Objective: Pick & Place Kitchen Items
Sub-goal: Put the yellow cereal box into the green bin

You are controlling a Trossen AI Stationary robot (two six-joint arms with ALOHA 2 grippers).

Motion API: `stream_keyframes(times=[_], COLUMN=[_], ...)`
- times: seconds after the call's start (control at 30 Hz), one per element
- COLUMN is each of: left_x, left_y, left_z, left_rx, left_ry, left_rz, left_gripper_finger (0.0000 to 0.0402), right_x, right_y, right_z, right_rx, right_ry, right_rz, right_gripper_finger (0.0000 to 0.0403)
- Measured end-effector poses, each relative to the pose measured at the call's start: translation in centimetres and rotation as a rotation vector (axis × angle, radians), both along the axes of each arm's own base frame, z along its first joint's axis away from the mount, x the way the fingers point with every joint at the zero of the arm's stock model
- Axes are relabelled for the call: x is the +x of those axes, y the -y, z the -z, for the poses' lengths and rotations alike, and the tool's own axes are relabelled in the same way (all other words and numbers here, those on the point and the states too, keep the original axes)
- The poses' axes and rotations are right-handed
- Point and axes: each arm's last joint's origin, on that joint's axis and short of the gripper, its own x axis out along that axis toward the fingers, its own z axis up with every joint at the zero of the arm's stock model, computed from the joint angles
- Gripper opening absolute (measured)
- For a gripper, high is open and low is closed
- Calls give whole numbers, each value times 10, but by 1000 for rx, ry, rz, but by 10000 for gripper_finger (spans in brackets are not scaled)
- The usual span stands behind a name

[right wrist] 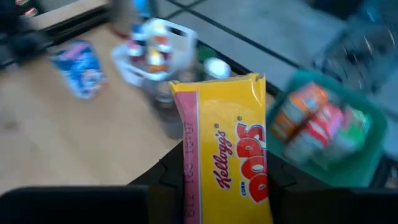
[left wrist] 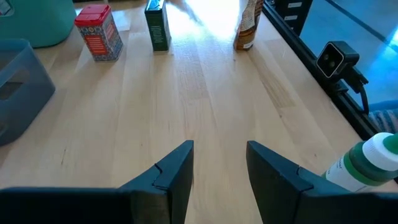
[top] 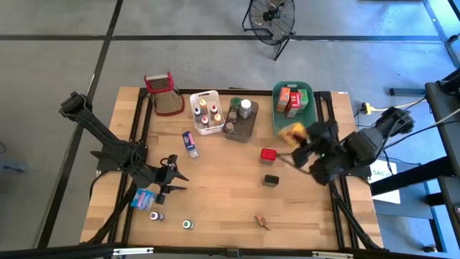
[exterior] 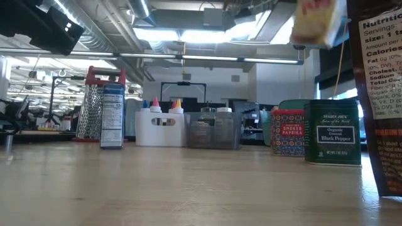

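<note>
A yellow Kellogg's Corn Pops box (right wrist: 227, 143) hangs in the air with my right gripper (right wrist: 224, 171) shut on it. In the high view the box (top: 290, 131) is just at the near rim of the green tub (top: 310, 108), which holds several small boxes. In the low view it shows blurred at the top (exterior: 317, 22). My left gripper (top: 175, 178) stands open at the table's left. Nothing is between its fingers (left wrist: 221, 152). A red tin (top: 268, 154) and a dark green tin (top: 270, 180) stand on the table near the right arm. My right gripper pinches the yellow box's lower part (right wrist: 193, 186) between its two fingers, one on each side of the box. The fingers slant down from the table's right side. The box is lifted clear of the table and points away from the fingers.
At the far edge stand a grater with a red top (top: 164, 93), a white tub of small bottles (top: 205, 111) and a dark tub of jars (top: 241, 119). A blue box (top: 190, 144) stands mid-table. A blue packet (top: 144, 198), two small bottles (top: 156, 215) and a brown item (top: 262, 221) lie near the front.
</note>
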Motion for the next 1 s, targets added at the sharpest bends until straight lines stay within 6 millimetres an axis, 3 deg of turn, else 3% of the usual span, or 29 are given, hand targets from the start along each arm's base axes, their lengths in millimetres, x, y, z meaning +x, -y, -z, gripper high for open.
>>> stream_keyframes(times=[0.17,0.4,0.6,1.0], left_x=[0,0,0,0], left_y=[0,0,0,0], left_z=[0,0,0,0], left_rx=[0,0,0,0], left_ry=[0,1,0,0], left_rz=[0,0,0,0], left_gripper_finger=[143,143,143,143], right_x=[-33,-51,-46,-23], right_y=[36,76,100,145], right_z=[29,35,37,61], right_rx=[67,91,114,197], right_ry=[73,88,-6,-58], right_rz=[178,383,508,547], right_gripper_finger=[110,110,110,110])
